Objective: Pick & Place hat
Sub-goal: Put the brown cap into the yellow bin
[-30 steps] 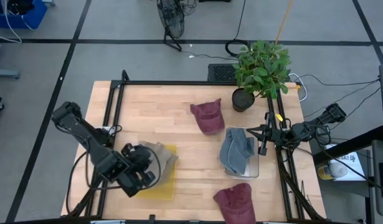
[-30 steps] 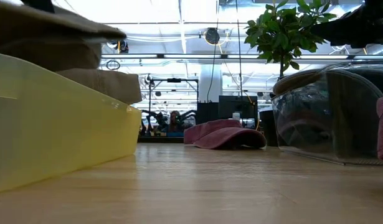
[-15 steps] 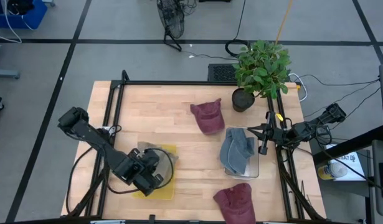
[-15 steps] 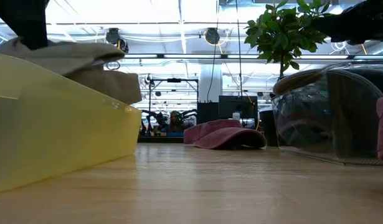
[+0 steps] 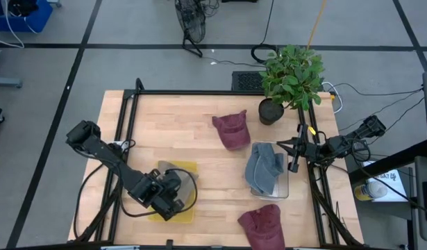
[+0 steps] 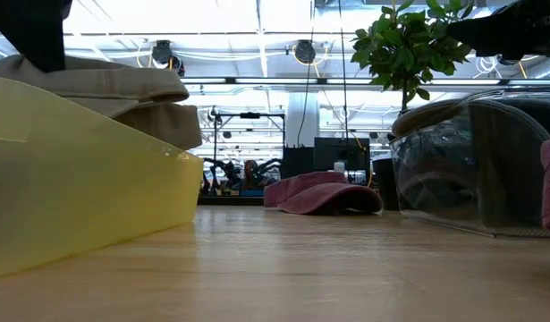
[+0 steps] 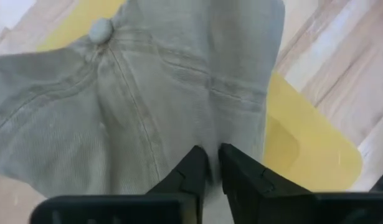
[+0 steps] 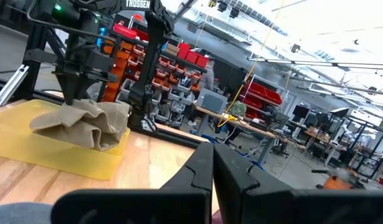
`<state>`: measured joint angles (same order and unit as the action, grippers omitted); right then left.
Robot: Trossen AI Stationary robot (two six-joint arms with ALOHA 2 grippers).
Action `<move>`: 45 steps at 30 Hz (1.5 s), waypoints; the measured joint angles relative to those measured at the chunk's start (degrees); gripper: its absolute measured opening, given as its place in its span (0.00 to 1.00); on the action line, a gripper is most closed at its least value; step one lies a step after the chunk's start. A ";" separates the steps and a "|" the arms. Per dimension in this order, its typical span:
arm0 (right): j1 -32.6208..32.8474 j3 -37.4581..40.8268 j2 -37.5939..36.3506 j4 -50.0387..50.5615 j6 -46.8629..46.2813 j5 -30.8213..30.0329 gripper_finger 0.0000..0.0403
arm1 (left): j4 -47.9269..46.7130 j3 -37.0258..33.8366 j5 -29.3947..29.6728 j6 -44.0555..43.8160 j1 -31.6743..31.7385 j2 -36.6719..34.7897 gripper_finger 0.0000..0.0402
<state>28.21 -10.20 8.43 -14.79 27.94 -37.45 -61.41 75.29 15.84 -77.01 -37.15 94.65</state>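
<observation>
A beige hat [image 5: 176,171] sits in a yellow tray [image 5: 187,208] at the table's near left; its top button [image 7: 101,29] shows in the left wrist view. My left gripper [image 5: 168,193] is over the tray, opening at the hat. From the low view the hat [image 6: 114,88] rises above the tray wall [image 6: 78,188]. My right gripper [image 5: 294,154] waits, shut, at the table's right edge beside a clear container [image 5: 281,189] holding a grey-blue hat [image 5: 263,170]. Two maroon hats lie on the table, one at the centre [image 5: 232,130] and one at the near edge [image 5: 263,226]. My left gripper's two fingers are parting at the beige hat's crown cloth [image 7: 210,140], coming from above and pointing down. The hat spreads out below the fingers over the yellow tray [image 7: 303,152].
A potted plant [image 5: 289,80] stands at the far right corner, next to the central maroon hat. Black frame rails run along the table's left and right sides. Bare wood lies between the tray and the clear container.
My left gripper has moved toward the table's right and down, over the yellow tray, and has begun to open. The beige hat has come down with it and now sits lower in the tray, its brim dropped closer to the tray wall.
</observation>
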 joint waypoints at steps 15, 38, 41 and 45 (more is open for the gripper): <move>0.01 0.00 0.00 -0.44 0.19 0.02 0.00 | 0.03 2.85 -10.30 22.75 -0.18 -1.23 0.30; 0.01 0.00 0.00 0.02 -3.26 0.03 0.00 | -13.27 2.82 -1.81 47.61 -1.46 -1.18 0.30; 0.02 0.00 0.01 0.07 -3.26 0.02 0.00 | -12.93 2.82 -0.75 48.26 -1.44 -1.18 0.30; 0.00 0.00 0.00 0.09 -3.28 0.02 0.00 | -11.45 2.82 -0.70 48.40 -1.44 -1.18 0.30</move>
<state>28.21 -10.20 8.43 -14.70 24.67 -37.43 -72.86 78.11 15.14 -28.62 -38.59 93.47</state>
